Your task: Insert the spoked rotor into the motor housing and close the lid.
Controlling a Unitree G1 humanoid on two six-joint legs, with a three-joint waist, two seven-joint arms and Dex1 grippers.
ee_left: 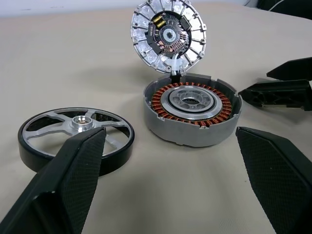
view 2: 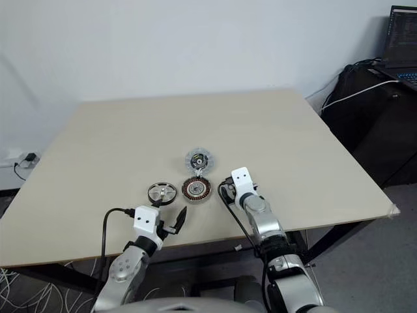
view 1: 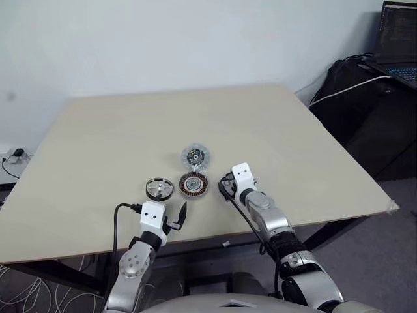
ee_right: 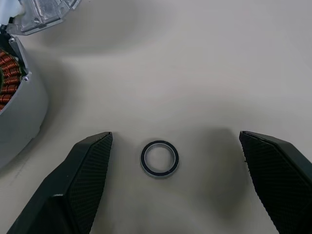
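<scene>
Table: pale tabletop (view 1: 293, 130), parts grouped near the robot-side edge.
Spoked rotor: spoked rotor (view 1: 159, 188) lies flat on the table, hub up, just to the left of the housing and apart from it; not yet inserted.
Motor housing: motor housing (view 1: 194, 185) sits open-side up, copper windings exposed, between the two arms.
Lid: lid (view 1: 195, 156) stands tilted up at the far edge of the housing (it looks hinged or propped there, joined by a small white piece; I cannot tell which), inner face with the dark centre toward the robot.
Small ring: thin metal ring (ee_right: 159, 159) flat on the table, to the right of the housing.
Left claw: left gripper (view 1: 174, 219), fingers spread wide, empty, hovering level near the table edge.
Right claw: right gripper (view 1: 225, 188), fingers spread wide, empty, tilted down with the small ring between its fingers, not touching it.
Key relation: rotor lies ahead of the left claw and slightly to its left; the left arm is the nearer one. The rotor is round, so no long axis matters; a grasp across the rim seems the likely need.
Step in hand: judged to be the approach; nothing held yet.
</scene>
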